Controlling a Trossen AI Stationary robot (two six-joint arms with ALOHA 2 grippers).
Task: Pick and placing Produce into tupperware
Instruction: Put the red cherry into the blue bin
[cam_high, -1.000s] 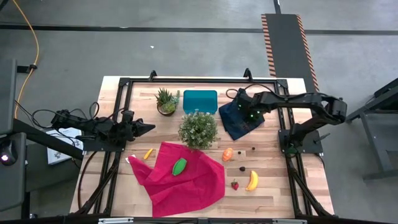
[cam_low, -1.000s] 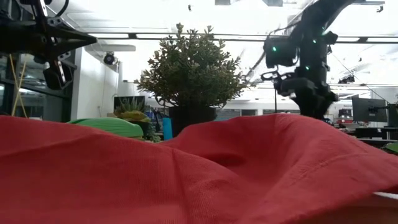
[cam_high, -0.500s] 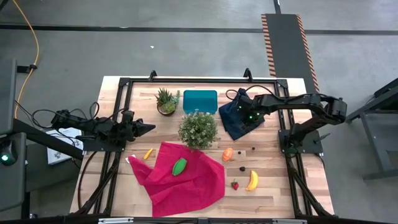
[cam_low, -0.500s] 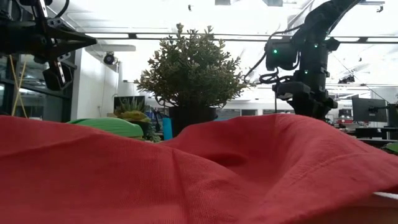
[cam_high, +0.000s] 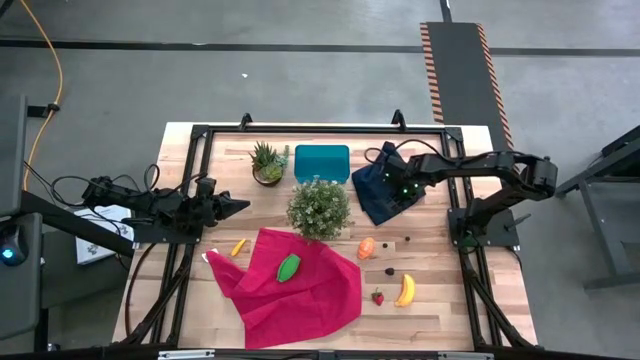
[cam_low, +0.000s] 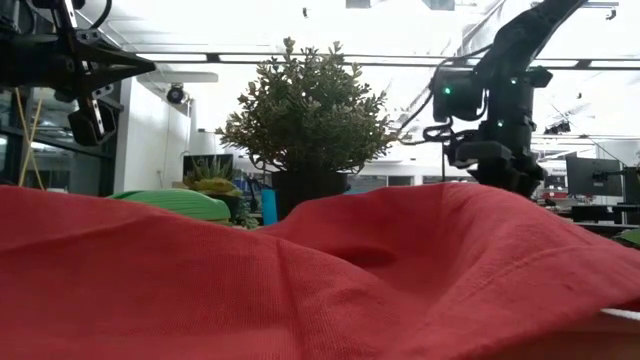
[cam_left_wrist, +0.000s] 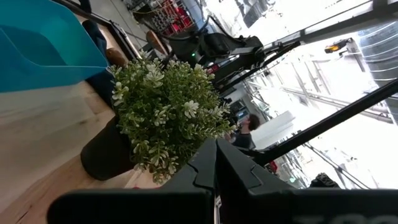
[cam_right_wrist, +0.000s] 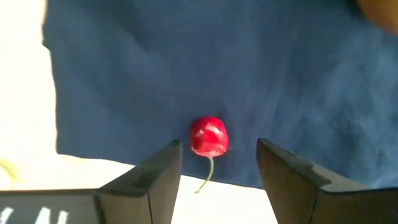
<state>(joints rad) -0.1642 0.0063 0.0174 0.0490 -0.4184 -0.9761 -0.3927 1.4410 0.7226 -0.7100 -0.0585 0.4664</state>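
Right end effector (cam_right_wrist: 217, 180) wide over cherry (cam_right_wrist: 209, 137) on navy cloth (cam_right_wrist: 249, 74); left end effector (cam_high: 240, 206) shut, idle.
Risk: fingers (cam_right_wrist: 158, 180) snag cloth w/ the fruit, or pinch off-centre & the cherry squirts out from betw. them.

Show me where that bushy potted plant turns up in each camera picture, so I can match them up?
High view: the bushy plant stands mid-table, just in front of the teal tub.
Low view: the plant rises behind the red cloth, centre of the picture.
Left wrist view: the plant fills the middle, with the tub beside it.
Right wrist view: not in it.
Shared landmark: the teal tub, in the high and left wrist views.
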